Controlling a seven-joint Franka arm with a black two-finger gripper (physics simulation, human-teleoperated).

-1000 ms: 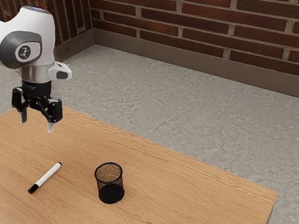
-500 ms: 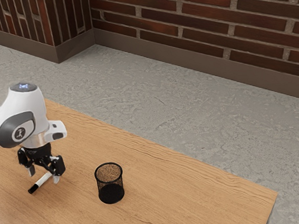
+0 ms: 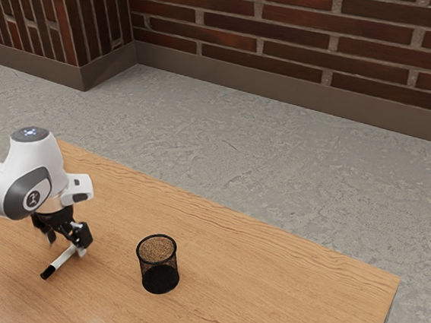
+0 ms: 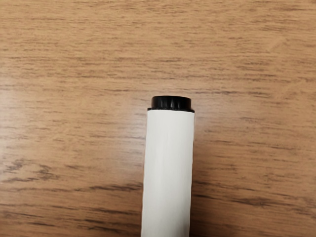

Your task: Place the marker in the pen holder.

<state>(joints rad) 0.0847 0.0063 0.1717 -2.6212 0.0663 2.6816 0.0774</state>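
Note:
My gripper [image 3: 67, 248] is low over the table at the exterior view's left, its two fingers apart on either side of the marker. The white marker [image 3: 61, 259] lies on the wood, its black-capped end sticking out toward the exterior view's bottom; the hand partly covers its other end. In the wrist view the white barrel of the marker [image 4: 168, 168] runs under the hand, with a short black end piece. The black mesh pen holder [image 3: 160, 277] stands upright, apart from the gripper, near the exterior view's middle.
The wooden table [image 3: 264, 288] extends past the pen holder to an edge at the exterior view's right. Beyond its far edge are a grey floor [image 3: 261, 158] and a brick wall [image 3: 289, 35].
From high above the table, my hand has come down to the marker; over the last half second it has shifted only slightly, the fingers appearing closer together. Marker and pen holder have not visibly moved.

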